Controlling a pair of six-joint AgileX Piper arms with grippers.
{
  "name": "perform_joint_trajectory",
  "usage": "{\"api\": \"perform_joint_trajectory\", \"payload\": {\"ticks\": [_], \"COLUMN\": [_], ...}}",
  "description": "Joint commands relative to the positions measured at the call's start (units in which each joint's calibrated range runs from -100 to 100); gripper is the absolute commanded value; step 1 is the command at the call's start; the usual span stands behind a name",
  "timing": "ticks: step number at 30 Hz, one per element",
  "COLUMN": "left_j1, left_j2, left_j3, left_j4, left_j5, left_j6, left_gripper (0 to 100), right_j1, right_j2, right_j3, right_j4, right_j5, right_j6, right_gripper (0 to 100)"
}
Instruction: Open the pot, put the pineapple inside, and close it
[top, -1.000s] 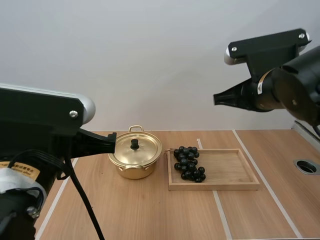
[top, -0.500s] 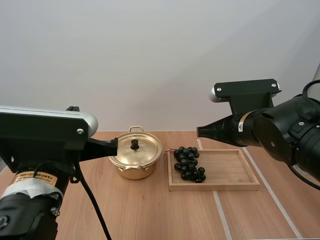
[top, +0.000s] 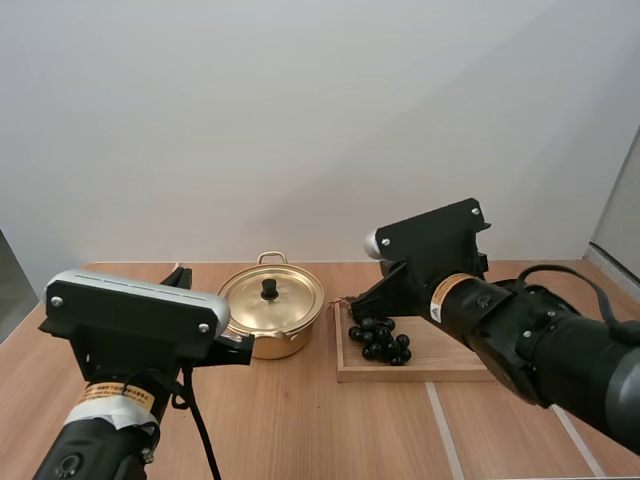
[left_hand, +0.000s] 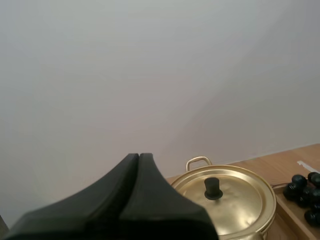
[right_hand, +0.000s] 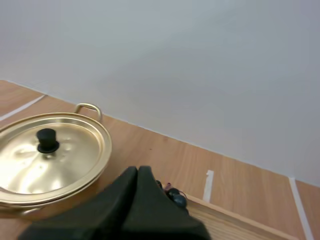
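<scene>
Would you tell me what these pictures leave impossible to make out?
Pot contents: every view, the lid is on.
Grapes: right wrist view, mostly behind the right gripper.
Tray, right end: high view, covered by the right arm.
Part of the pot's rim: left wrist view, behind the left gripper.

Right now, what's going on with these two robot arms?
Nothing is being held yet. Both hands are shut and empty. The left hand hangs beside the gold pot, whose lid is on. The right hand hovers by the bunch of dark grapes lying in the wooden tray.
</scene>
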Motion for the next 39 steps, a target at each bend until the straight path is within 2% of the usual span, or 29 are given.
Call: {"api": "perform_joint_trajectory", "payload": {"ticks": [1,6,13,18,27,34,39], "left_j1": [-0.53,-0.43,0.25,0.25,0.25,0.25,0.25], "left_j2": [0.02,-0.06,-0.66,-0.66,-0.66,-0.66,-0.66], "left_j3": [0.49,0.49,0.49,0.49,0.49,0.49,0.49], "left_j4": [0.0,0.0,0.0,0.0,0.0,0.0,0.0], "left_j5": [-0.84,2.65,2.23,2.23,2.23,2.23,2.23], "left_j6": [-0.68,-3.22,-2.64,-2.64,-2.64,-2.64,-2.64], "left_gripper": [0,0,0,0,0,0,0], "right_j1": [-0.17,-0.17,-0.17,-0.17,-0.32,-3.5,-5.39], "right_j2": [-1.02,-1.19,-1.19,-1.19,-2.38,-17.82,-29.78], "right_j3": [1.24,1.24,1.24,1.24,1.24,1.49,1.49], "right_j4": [0.44,6.41,7.07,13.51,13.83,13.95,17.75], "right_j5": [-3.67,3.13,7.98,7.9,13.17,20.97,29.77], "right_j6": [-1.29,-6.66,-6.89,-6.89,-7.31,-7.21,-7.21], "right_gripper": [0,0,0,0,0,0,0]}}
